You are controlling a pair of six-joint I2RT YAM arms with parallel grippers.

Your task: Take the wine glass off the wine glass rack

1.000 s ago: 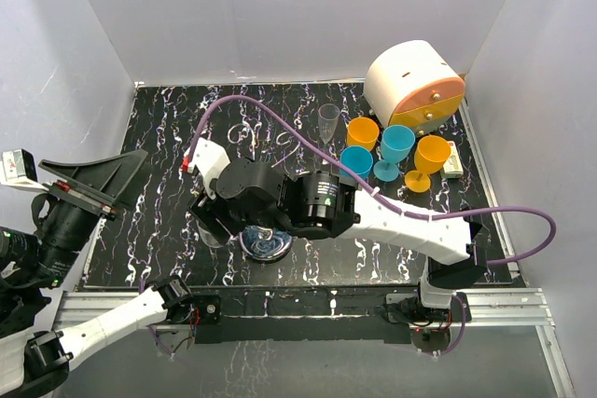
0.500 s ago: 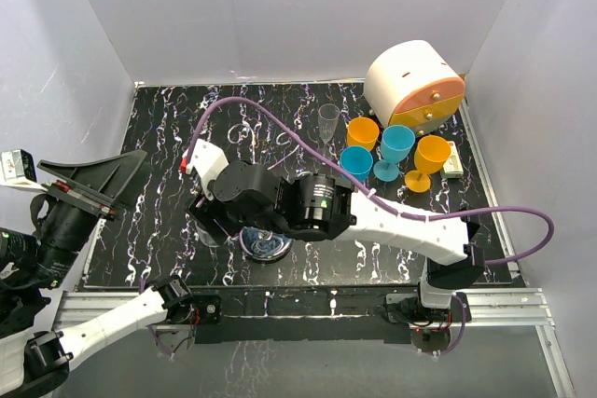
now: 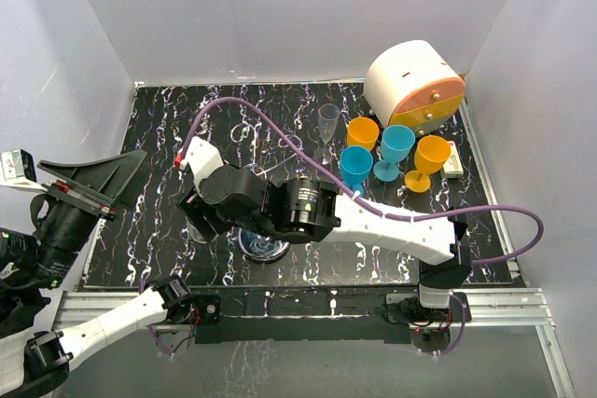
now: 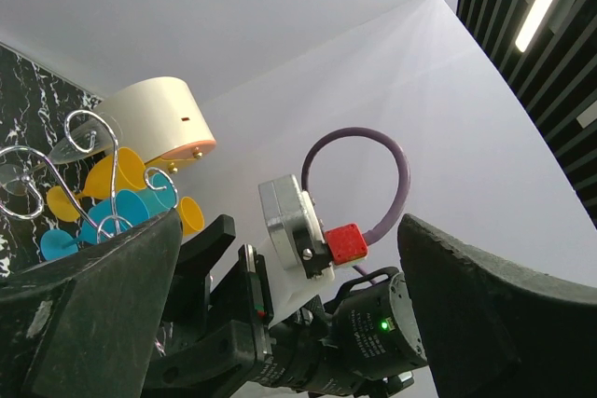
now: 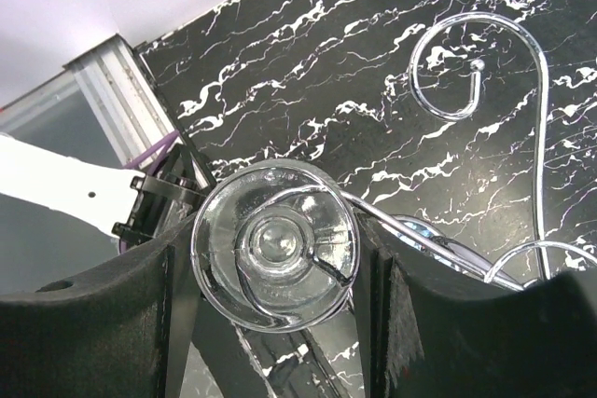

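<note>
The wine glass (image 5: pixel 275 244) hangs upside down, its round foot on a wire arm of the silver wine glass rack (image 5: pixel 476 53). My right gripper (image 5: pixel 275 258) has a finger pressed to each side of the glass and is shut on it. From above, the right gripper (image 3: pixel 201 223) reaches across to the left of the rack's shiny round base (image 3: pixel 264 245). The glass (image 3: pixel 199 232) shows faintly under it. My left gripper (image 3: pixel 91 188) is open and empty, raised at the left wall. Its wrist view shows the rack's scrolls (image 4: pixel 93 174) and the right arm between its fingers.
At the back right stand a clear flute (image 3: pixel 328 121), two blue cups (image 3: pixel 356 163), two orange cups (image 3: pixel 432 154) and a cream and orange round box (image 3: pixel 413 84). A small box (image 3: pixel 453 163) lies by the right wall. White walls close in three sides.
My right gripper has moved left with the wine glass, away from the rack's central post. The left arm has not moved.
</note>
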